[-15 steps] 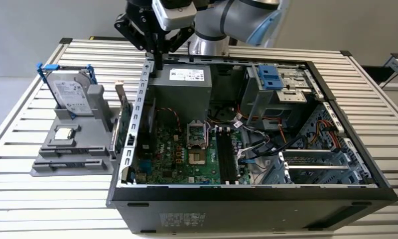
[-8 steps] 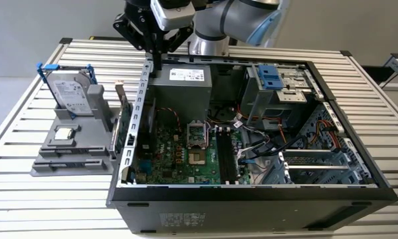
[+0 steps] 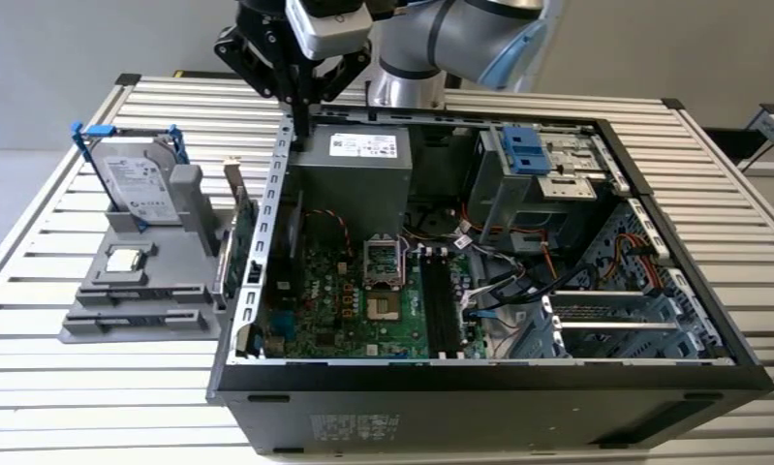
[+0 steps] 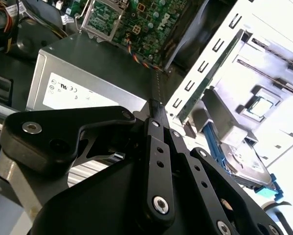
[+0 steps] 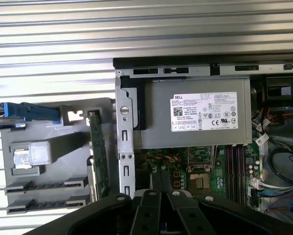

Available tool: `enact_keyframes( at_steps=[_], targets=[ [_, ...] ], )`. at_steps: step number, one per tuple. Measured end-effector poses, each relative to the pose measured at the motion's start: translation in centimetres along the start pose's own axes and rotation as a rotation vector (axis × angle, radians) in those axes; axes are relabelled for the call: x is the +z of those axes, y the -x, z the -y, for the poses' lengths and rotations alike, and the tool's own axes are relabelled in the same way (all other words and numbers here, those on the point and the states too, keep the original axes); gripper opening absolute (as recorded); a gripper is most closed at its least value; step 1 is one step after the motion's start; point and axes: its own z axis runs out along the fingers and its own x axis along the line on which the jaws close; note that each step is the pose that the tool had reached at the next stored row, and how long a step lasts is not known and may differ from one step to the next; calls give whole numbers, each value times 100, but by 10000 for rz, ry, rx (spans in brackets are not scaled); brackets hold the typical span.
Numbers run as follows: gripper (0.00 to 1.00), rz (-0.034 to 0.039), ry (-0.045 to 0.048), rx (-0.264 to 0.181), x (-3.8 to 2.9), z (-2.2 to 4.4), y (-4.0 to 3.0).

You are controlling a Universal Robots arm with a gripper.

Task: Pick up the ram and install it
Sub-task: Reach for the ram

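Pointing downward, gripper (image 3: 302, 124) above case wall (image 3: 281, 170)

In the exterior view, the arm (image 3: 471, 39) is seen at the top centre of the frame. Its silver-grey tube and blue-capped joint are cut off by the upper edge. The wrist is bent so that the black gripper (image 3: 301, 121) hangs at the upper left of centre, pointed straight down. Its linkage bars (image 3: 251, 58) are spread wide near the body and taper to a single narrow tip, where the two fingers (image 3: 300, 105) are pressed against each other. In the second wrist view the black linkages are shown close up, and in the first wrist view the slender fingers (image 5: 157, 182) are seen lying side by side, meeting at their ends.
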Motion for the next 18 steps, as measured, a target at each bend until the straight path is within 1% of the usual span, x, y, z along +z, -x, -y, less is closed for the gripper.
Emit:
enact_keyframes(
  at_steps=[6, 13, 18],
  targets=[
    [0, 0, 1, 0, -2, 6, -84],
    [0, 0, 1, -6, -4, 14, -207],
    [0, -1, 1, -7, -5, 17, -248]
  ],
)
